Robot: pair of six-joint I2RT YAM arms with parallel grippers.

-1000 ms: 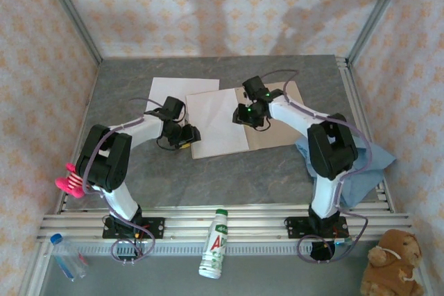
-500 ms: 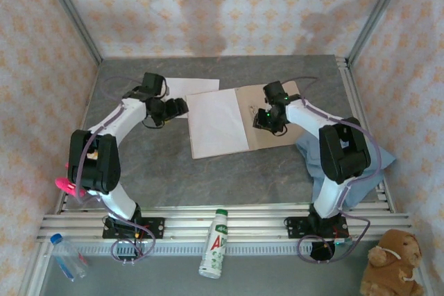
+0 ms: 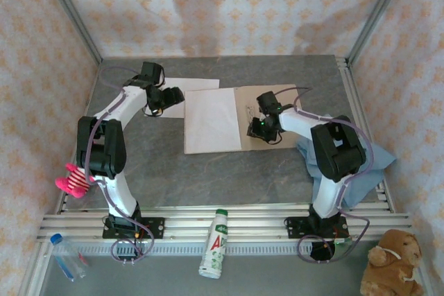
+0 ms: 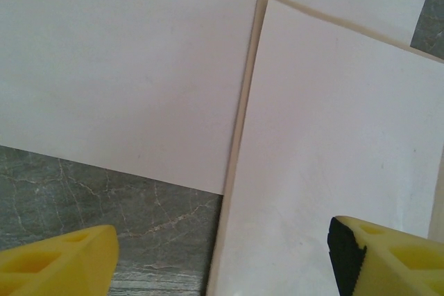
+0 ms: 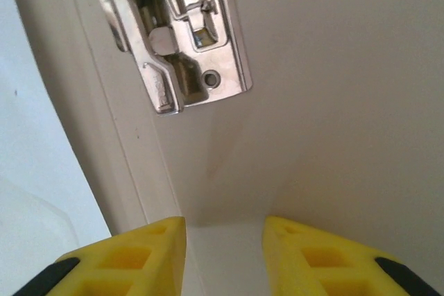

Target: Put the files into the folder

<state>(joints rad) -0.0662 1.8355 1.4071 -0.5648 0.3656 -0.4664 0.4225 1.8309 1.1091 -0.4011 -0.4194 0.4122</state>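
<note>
We find the left gripper (image 4: 222, 258) spread wide and empty beside a loose file (image 4: 125, 67) (edges cut off) on the table (image 3: 229, 171). A second file (image 3: 211, 121) lies in the open folder (image 3: 284, 98). The right gripper (image 5: 223, 240) stands narrowly parted on the folder's inner face; we cannot tell whether it has a grip.

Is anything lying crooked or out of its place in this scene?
One sheet lies outside the folder, partly under its left edge. A bottle lies on its side across the front rail.
</note>
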